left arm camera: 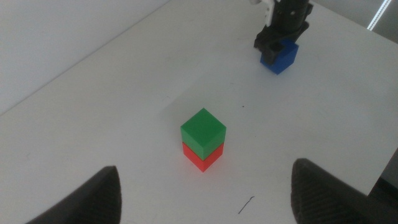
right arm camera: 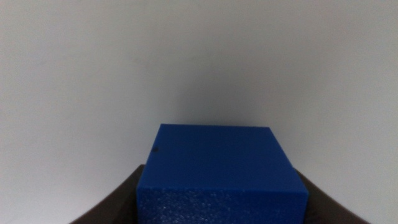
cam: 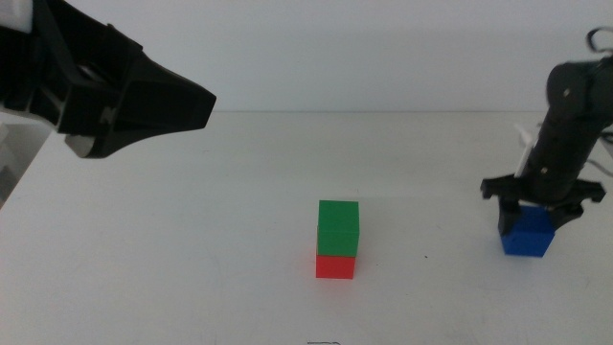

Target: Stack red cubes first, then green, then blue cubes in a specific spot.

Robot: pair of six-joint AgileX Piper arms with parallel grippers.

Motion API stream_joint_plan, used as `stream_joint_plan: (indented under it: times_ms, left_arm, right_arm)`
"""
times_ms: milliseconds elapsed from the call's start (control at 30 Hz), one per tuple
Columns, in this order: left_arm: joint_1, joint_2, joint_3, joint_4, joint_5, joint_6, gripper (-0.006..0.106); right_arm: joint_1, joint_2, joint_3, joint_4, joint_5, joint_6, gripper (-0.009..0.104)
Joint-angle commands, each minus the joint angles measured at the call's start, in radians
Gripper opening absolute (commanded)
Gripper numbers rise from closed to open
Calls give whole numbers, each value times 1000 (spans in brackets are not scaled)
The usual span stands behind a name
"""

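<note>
The green cube (cam: 338,228) sits squarely on the red cube (cam: 335,265) in the middle of the table, also seen as green cube (left arm camera: 203,132) on red cube (left arm camera: 200,159). At the right the blue cube (cam: 527,233) is held just above the table. My right gripper (cam: 531,213) reaches down over it, a jaw against each side, shut on it. The right wrist view shows the blue cube (right arm camera: 221,177) between the jaws. My left gripper (cam: 144,110) hangs high at the far left, open and holding nothing, well away from the stack.
The white tabletop (cam: 192,249) spreads around the stack. Its left edge (cam: 19,177) shows at the far left. A small dark speck (cam: 427,257) lies between the stack and the blue cube.
</note>
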Motion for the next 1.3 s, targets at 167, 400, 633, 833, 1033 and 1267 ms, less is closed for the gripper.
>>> stream_joint_plan:
  times_ms: [167, 400, 633, 833, 1033, 1267]
  left_arm:
    - [3, -11, -26, -25, -61, -11, 93]
    - [3, -11, -26, -25, -61, -11, 93]
    - [3, -11, -26, -25, -61, -11, 93]
    - [3, -11, -26, -25, -61, -11, 93]
    - [3, -11, -26, -25, -61, -11, 93]
    - [3, -11, -26, -25, -61, -11, 93]
  right_arm:
    - [1, -252, -31, 49, 165, 14, -1]
    - [24, -346, -29, 61, 213, 66, -1]
    - [156, -362, -40, -50, 213, 166, -1]
    - [319, -335, -151, -64, 213, 253, -1]
    - [445, -266, -255, -84, 214, 377, -1]
    - [563, -171, -364, -62, 214, 468, -1]
